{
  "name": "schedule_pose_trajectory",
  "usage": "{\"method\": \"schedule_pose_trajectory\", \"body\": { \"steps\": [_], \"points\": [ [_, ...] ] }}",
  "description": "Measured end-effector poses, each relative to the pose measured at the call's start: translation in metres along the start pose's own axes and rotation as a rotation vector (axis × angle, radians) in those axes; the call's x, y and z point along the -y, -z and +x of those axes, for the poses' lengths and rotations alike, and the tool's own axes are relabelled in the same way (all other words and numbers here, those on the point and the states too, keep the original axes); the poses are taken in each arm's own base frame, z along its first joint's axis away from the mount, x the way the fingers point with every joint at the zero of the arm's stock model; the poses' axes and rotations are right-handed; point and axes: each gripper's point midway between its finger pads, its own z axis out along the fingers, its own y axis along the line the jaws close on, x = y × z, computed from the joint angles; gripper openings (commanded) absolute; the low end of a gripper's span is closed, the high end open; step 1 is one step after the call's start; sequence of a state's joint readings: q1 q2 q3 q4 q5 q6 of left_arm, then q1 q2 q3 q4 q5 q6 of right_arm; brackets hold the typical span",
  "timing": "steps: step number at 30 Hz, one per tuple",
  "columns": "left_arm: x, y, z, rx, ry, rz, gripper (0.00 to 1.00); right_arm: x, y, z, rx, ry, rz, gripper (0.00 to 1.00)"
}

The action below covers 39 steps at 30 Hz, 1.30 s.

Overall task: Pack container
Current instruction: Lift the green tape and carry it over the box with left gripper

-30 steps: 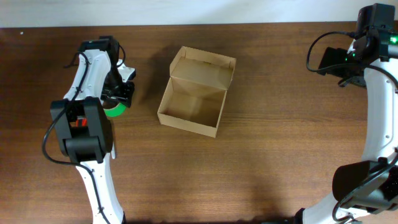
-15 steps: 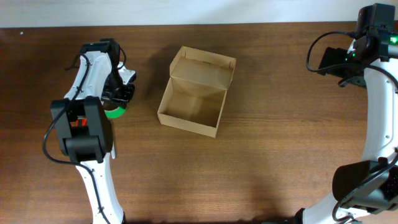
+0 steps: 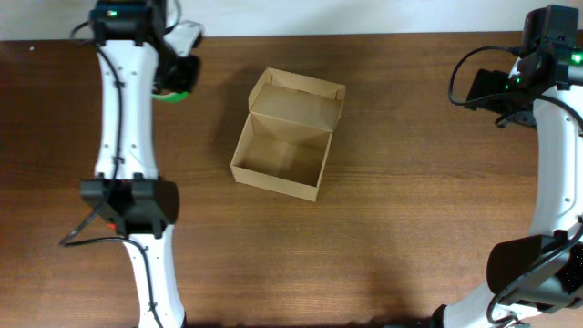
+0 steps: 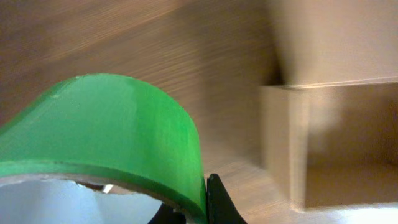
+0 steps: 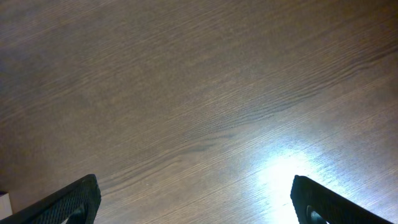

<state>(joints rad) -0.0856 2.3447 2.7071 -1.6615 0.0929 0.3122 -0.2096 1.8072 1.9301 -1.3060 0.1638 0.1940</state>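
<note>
The container, a tan cardboard box, sits open near the table's middle with its flap lid standing up at the back. My left gripper hangs high over the far left of the table, shut on the wall of a green tape roll. In the left wrist view the green tape roll fills the lower left, pinched by a black finger, and the container lies off to the right. My right gripper is open over bare wood at the far right, nothing between its fingers.
The dark wooden table carries other small things to the left of the box, mostly hidden under the left arm. Its far edge meets a white wall. The right arm runs along the right edge, and the left arm rises along the left side.
The left gripper closed on the green tape roll, lifted it off the table and carried it toward the far edge. The right arm and the box have not moved.
</note>
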Motion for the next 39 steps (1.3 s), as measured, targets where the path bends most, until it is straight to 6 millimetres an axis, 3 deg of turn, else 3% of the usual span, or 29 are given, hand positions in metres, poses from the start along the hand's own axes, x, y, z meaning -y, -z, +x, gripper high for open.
{"method": "schedule_pose_trajectory", "body": {
  "steps": [9, 12, 14, 19, 28, 39],
  "points": [
    [0.171, -0.001, -0.015, 0.016, -0.436, 0.192, 0.01, 0.000, 0.000, 0.000, 0.000, -0.001, 0.000, 0.99],
    [0.210, 0.000, -0.011, 0.014, -0.536, 0.214, 0.01, 0.000, 0.000, 0.000, 0.000, 0.000, 0.000, 0.99],
    [0.226, 0.000, -0.008, 0.008, -0.584, 0.208, 0.01, 0.000, 0.000, 0.000, 0.000, 0.000, 0.000, 0.99],
    [0.239, -0.017, 0.008, -0.075, -0.629, 0.177, 0.01, 0.000, 0.000, 0.000, 0.000, 0.000, 0.000, 0.99],
    [0.224, -0.067, 0.049, -0.284, -0.593, 0.140, 0.01, 0.000, 0.000, 0.000, 0.000, 0.000, 0.000, 0.99],
    [0.223, -0.048, 0.046, -0.209, -0.591, 0.123, 0.02, 0.000, 0.000, 0.000, 0.000, 0.000, 0.000, 0.99]
  ]
}}
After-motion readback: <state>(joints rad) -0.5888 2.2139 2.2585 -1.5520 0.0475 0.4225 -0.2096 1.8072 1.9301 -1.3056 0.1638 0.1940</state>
